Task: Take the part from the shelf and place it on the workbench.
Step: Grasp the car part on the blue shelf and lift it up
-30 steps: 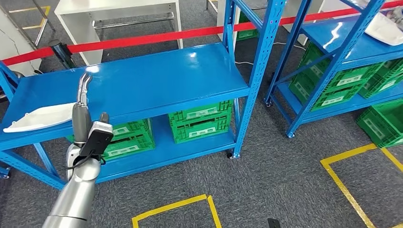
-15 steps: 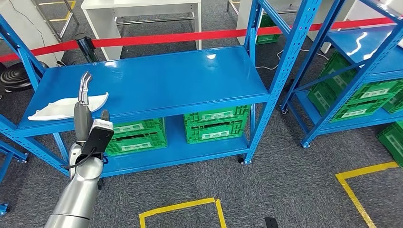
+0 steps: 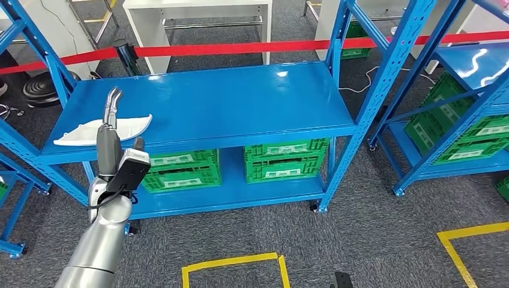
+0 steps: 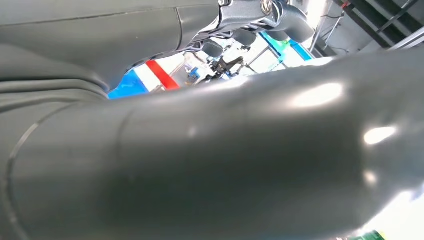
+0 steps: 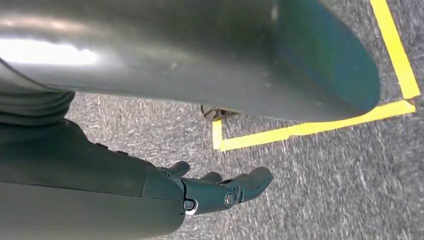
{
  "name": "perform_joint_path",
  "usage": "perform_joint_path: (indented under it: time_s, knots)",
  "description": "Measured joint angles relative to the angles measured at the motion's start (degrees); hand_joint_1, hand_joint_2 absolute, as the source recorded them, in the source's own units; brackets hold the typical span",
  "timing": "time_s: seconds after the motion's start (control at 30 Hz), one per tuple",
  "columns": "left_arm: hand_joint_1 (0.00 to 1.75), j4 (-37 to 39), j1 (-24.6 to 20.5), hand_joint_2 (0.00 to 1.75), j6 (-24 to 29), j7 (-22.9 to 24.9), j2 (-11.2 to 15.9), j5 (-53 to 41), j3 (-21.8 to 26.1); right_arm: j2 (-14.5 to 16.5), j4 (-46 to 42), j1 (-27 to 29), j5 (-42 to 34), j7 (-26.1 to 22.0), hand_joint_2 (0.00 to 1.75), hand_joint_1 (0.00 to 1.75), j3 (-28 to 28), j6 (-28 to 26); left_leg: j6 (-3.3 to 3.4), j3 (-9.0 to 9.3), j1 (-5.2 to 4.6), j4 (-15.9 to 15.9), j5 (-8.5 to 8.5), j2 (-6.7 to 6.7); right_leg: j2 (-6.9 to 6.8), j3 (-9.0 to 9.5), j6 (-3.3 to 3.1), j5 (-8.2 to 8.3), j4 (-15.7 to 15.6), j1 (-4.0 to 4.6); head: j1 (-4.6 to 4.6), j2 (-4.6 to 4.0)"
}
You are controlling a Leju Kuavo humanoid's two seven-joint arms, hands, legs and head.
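Observation:
The white curved part (image 3: 72,135) lies on the left end of the blue shelf's (image 3: 228,102) upper deck. My left hand (image 3: 107,141) is raised in front of that shelf edge, its fingers (image 3: 111,102) pointing upward across the part, holding nothing. Whether it touches the part I cannot tell. In the left wrist view the thick thumb (image 4: 225,160) covers most of the picture and the fingers (image 4: 260,10) stretch away from it. My right hand (image 5: 220,190) hangs over the grey carpet with loosely extended fingers and nothing in it.
Green crates (image 3: 180,171) (image 3: 285,159) stand on the lower deck. A red barrier tape (image 3: 240,47) runs behind the shelf, with a white table (image 3: 198,6) beyond. A second blue shelf (image 3: 474,66) with crates stands at the right. Yellow tape (image 3: 234,262) marks the carpet.
The whole picture has shifted right and down, so the camera has turned toward the shelf's left end. My left arm keeps the same raised pose and now overlaps the white part.

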Motion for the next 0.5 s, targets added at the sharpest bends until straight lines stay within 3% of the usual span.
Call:
perform_joint_path:
  time_s: [0.1, 0.37, 0.5]
  knots:
    - [0.00, 0.48, -0.21, 0.00, 0.01, 0.16, -0.21, -0.01, -0.02, 0.00, 0.00, 0.08, -0.17, -0.17, 0.00, 0.00, 0.00, 0.18, 0.36, 0.00, -0.02, -0.06, 0.12, -0.17, 0.00, 0.19, -0.44, 0.28, -0.39, 0.04, 0.03, 0.00]
    - [0.00, 1.79, -1.48, 0.00, -0.51, 0.20, -0.54, 0.16, -0.04, 0.03, 0.00, 0.07, -1.00, -0.11, 0.00, 0.00, -0.29, 0.49, 1.11, -0.01, -0.16, 0.00, 0.01, -0.19, -0.01, 0.68, 1.11, 0.63, -1.33, -0.07, 0.02, 0.00]
    - [0.00, 2.14, -1.81, 0.00, -0.60, 0.18, -0.69, 0.17, -0.06, 0.13, 0.00, 0.08, -1.07, -0.12, 0.00, 0.00, -0.32, 0.49, 1.13, 0.01, -0.17, 0.00, 0.00, -0.19, -0.01, 0.67, 1.36, 0.67, -1.35, -0.07, 0.01, 0.00]
